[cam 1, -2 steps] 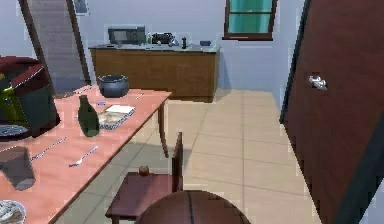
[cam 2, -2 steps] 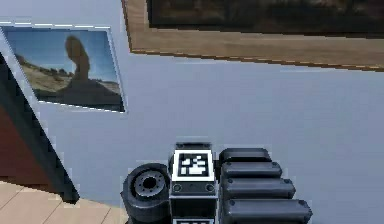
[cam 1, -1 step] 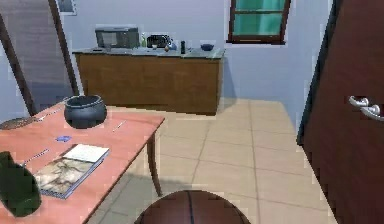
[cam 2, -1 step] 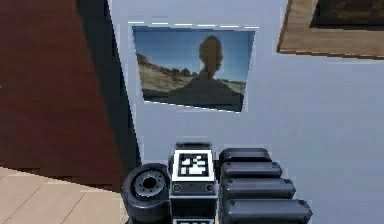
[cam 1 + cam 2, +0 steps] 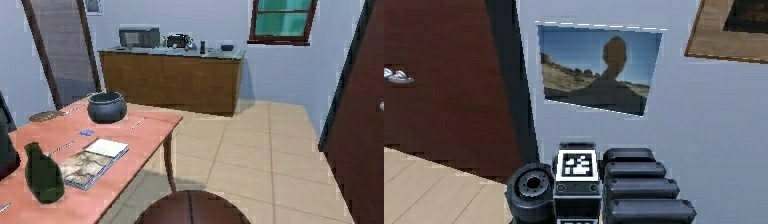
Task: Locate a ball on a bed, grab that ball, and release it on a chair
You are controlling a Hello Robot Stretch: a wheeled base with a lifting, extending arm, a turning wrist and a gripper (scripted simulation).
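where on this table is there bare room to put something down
Bare wood at the table corner toward the forward view's right, bordered by the pot, the white pad and the table's edge. Crowded nearer the left: bottle, magazine.

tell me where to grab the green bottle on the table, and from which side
Probably the narrow neck of the bottle, jaws level from the forward view's right: it stands upright, and the book on that side lies flat.

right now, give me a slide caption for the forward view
Orange table with dark pot and green bottle, kitchen counter with microwave beyond tiled floor.
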